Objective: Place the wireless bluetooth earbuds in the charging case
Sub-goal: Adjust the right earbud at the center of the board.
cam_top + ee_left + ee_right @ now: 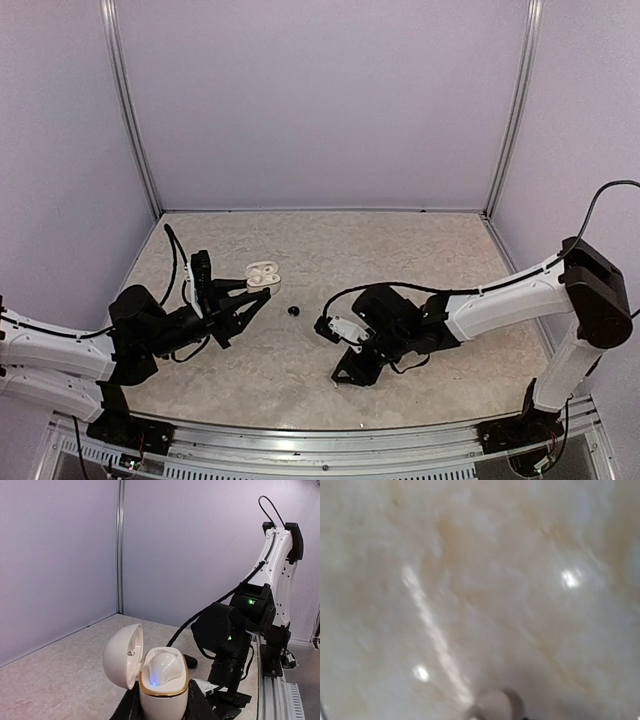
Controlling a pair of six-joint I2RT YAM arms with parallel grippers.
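Observation:
My left gripper is shut on the white charging case and holds it upright. In the left wrist view the case has a gold rim, a blue light and its lid swung open to the left, between my black fingers. One tiny black earbud lies on the table just right of the case; it also shows in the left wrist view. The other earbud is not in view. My right gripper points down at the table, right of that earbud. Its wrist view is blurred and hides its fingers.
The marbled tabletop is walled by pale panels at the back and sides. The right arm stands close behind the case in the left wrist view. A pale rounded blur sits at the bottom of the right wrist view.

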